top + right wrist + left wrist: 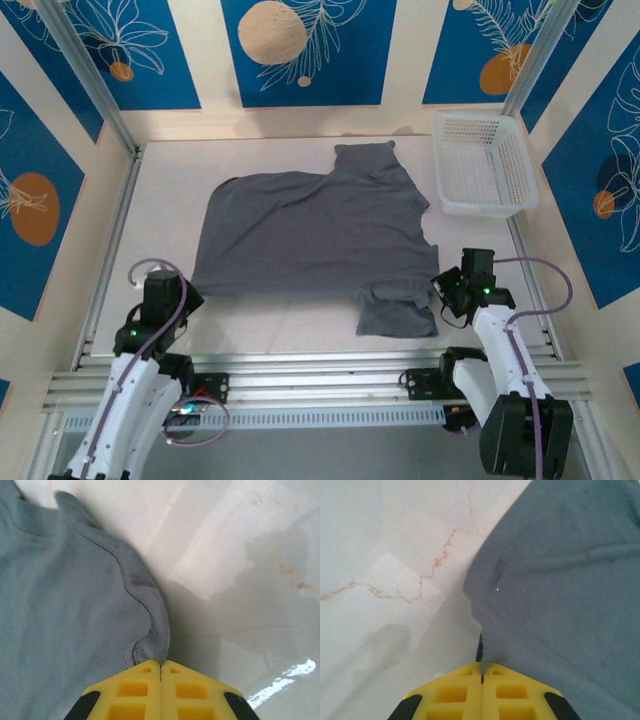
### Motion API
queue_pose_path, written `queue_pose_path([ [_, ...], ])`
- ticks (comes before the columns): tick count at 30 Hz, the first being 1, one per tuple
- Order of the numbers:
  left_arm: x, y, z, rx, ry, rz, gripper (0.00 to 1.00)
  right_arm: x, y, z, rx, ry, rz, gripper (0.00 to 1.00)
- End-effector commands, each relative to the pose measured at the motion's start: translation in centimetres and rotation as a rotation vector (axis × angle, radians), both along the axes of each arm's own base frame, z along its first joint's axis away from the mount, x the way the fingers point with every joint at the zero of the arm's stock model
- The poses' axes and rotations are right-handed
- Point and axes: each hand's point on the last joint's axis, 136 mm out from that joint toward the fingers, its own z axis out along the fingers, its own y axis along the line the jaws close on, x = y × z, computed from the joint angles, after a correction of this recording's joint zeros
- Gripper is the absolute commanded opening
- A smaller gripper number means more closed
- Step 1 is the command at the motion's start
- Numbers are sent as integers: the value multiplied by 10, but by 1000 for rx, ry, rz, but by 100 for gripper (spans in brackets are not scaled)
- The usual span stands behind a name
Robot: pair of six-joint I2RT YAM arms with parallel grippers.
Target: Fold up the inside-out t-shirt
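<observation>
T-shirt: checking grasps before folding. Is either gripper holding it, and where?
Both. The left gripper pinches the t-shirt at its near-left edge; the right gripper pinches a seamed edge at its near-right side.

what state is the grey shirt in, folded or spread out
Spread out, not folded: the t-shirt lies flat across the table, sleeves out. The left hand and right hand are shut on its near side.
</observation>
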Motion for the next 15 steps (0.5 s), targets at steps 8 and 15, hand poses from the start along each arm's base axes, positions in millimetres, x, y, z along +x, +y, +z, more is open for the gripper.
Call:
queue_pose_path([
  [8, 13, -24, 36, -92, -284, -125, 0, 4, 6, 40, 32, -105, 14, 0],
  [15, 55, -11, 63, 55, -272, -108, 0, 66, -1, 71, -14, -188, 59, 0],
])
